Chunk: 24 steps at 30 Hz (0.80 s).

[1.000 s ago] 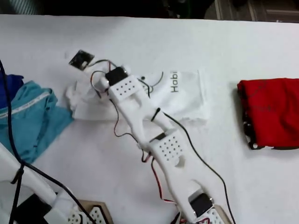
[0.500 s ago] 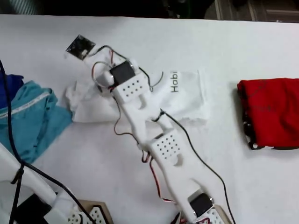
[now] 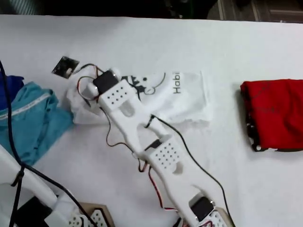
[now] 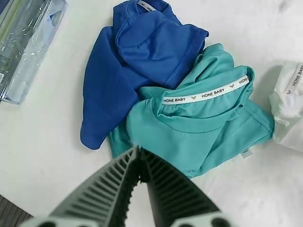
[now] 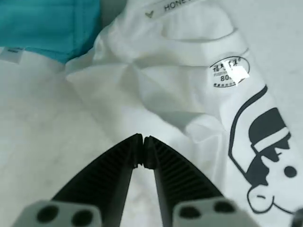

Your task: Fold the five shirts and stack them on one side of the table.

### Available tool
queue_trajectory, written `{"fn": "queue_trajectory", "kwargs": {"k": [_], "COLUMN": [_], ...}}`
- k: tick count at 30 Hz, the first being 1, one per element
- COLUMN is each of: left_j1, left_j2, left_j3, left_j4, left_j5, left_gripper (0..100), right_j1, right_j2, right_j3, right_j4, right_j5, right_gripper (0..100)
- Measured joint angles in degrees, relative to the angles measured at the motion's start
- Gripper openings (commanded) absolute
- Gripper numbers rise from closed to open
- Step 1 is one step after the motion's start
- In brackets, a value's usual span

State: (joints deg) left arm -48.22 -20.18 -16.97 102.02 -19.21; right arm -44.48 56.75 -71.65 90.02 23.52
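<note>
A white shirt [image 3: 184,97] with a black print lies partly folded mid-table. My right arm [image 3: 118,97] stretches over its bunched left end. In the right wrist view my right gripper [image 5: 142,144] is shut just above the white shirt [image 5: 180,61], with no cloth seen between its fingers. A teal shirt [image 3: 31,120] and a blue shirt [image 3: 12,85] lie crumpled at the left edge. My left gripper [image 4: 138,153] is shut over the near edge of the teal shirt [image 4: 203,123], with the blue shirt [image 4: 142,52] beyond it. A folded red shirt [image 3: 272,111] rests at the right, on something dark.
A clear plastic package [image 4: 23,42] lies beside the blue shirt. My left arm [image 3: 28,184] and its black cable stand at the table's near left corner. Bare white table [image 3: 227,42] runs along the far side and between the white and red shirts.
My right arm's wrist lifted slightly, then swung left over the white shirt's collar end. The shirts have hardly shifted.
</note>
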Motion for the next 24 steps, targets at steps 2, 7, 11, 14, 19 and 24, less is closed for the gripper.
{"fn": "queue_trajectory", "kwargs": {"k": [2, 7, 11, 14, 19, 24], "left_j1": [0.0, 0.0, 0.0, 0.0, 0.0, 0.0], "left_j2": [0.0, 0.0, 0.0, 0.0, 0.0, 0.0], "left_j3": [0.4, 0.4, 0.4, 0.4, 0.5, 0.5], "left_j4": [0.0, 0.0, 0.0, 0.0, 0.0, 0.0], "left_j5": [0.0, 0.0, 0.0, 0.0, 0.0, 0.0], "left_gripper": [3, 3, 3, 3, 3, 3], "right_j1": [0.2, 0.5, 0.5, 0.9, 0.9, 2.0], "right_j2": [1.5, 7.5, 8.7, 8.5, 4.6, 2.7], "right_j3": [0.2, 0.6, 0.6, -2.7, -11.5, -12.7], "right_j4": [-7.6, -26.7, -28.3, -22.7, -8.7, 6.7], "right_j5": [0.0, -0.1, 0.0, 0.0, 0.0, -0.4], "right_gripper": [1.8, 1.8, 1.8, 1.8, 1.8, 1.8]}}
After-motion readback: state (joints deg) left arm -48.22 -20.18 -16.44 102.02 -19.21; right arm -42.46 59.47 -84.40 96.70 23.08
